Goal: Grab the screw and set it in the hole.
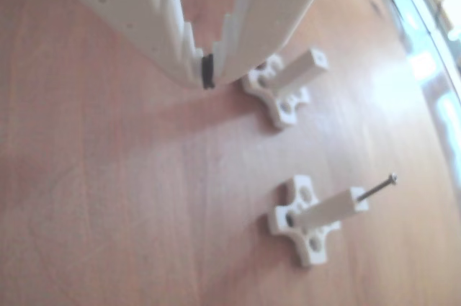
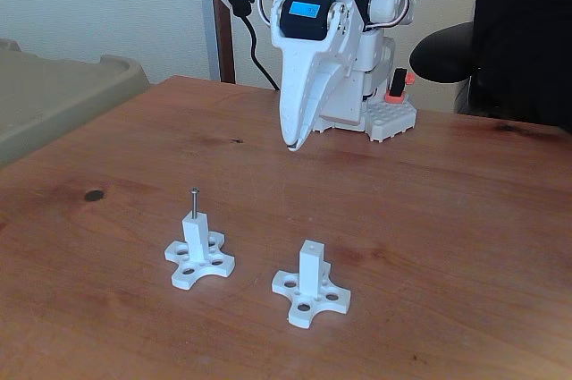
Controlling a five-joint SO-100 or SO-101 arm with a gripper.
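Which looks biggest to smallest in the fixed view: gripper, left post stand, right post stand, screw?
1. gripper
2. left post stand and right post stand: alike, unranked
3. screw, standing in the left post's hole

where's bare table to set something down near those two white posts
Bare wood lies between the gripper and the posts, and left of the post holding the screw. Tightest is the gap between that post and the empty post.

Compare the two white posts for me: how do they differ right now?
In the fixed view, the left post has the screw standing upright in its top hole, head well above the end face; the right post has an empty hole. The left post stands farther back, the right one nearer the camera. Both are upright square posts on cross-shaped bases with round holes.
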